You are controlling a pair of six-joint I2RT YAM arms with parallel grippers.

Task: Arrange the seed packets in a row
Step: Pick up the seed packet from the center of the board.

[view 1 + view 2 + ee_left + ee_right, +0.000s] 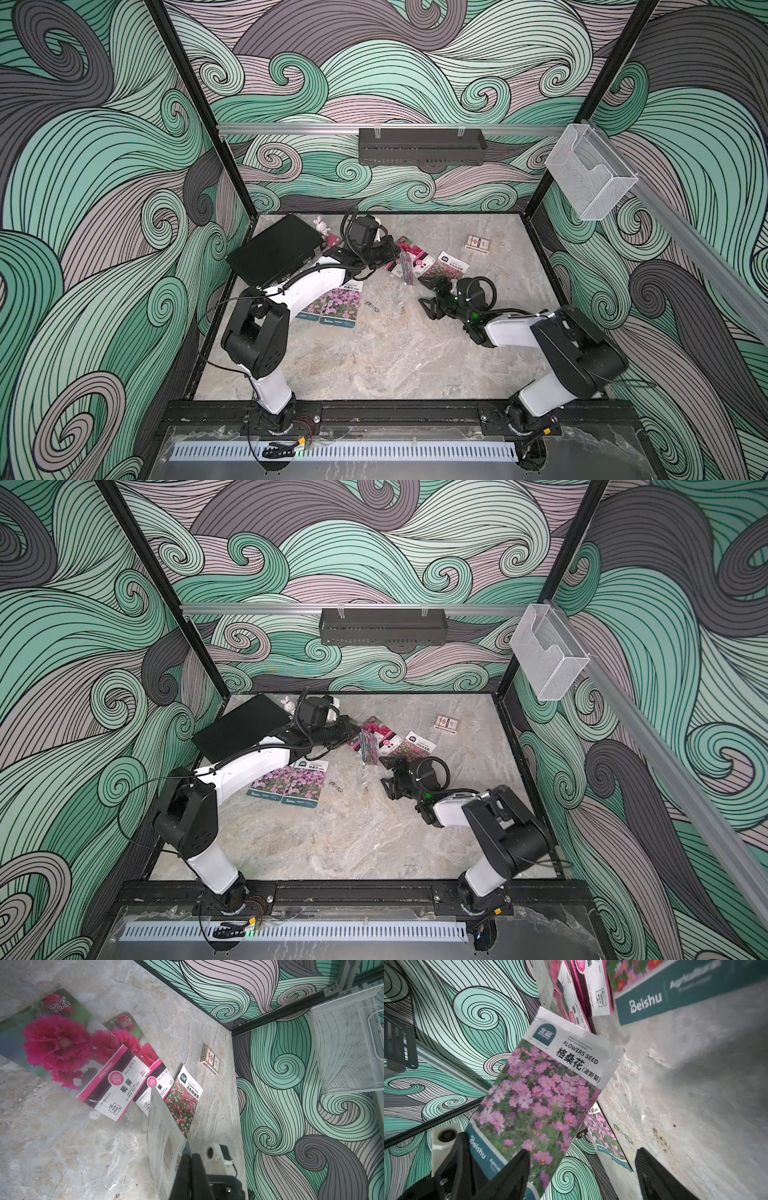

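My left gripper [394,253] [190,1159] is shut on the bottom edge of a purple-pink seed packet [406,270] [542,1088], held on edge above the table. Its barcode back [162,1132] faces the left wrist view. My right gripper [428,295] [581,1165] stands open just in front of it, one finger [517,1167] overlapping the packet's lower corner. Two purple-pink packets [328,305] [347,305] lie side by side under the left arm. Two magenta-bloom packets [62,1047] [141,1049] overlap near the back, and a red-pink packet [446,268] lies beside them.
A large black case [274,249] lies at the back left with a small bunny toy [319,224] behind it. A red-and-white card box [477,243] sits at the back right. A mesh basket [590,178] hangs on the right wall rail.
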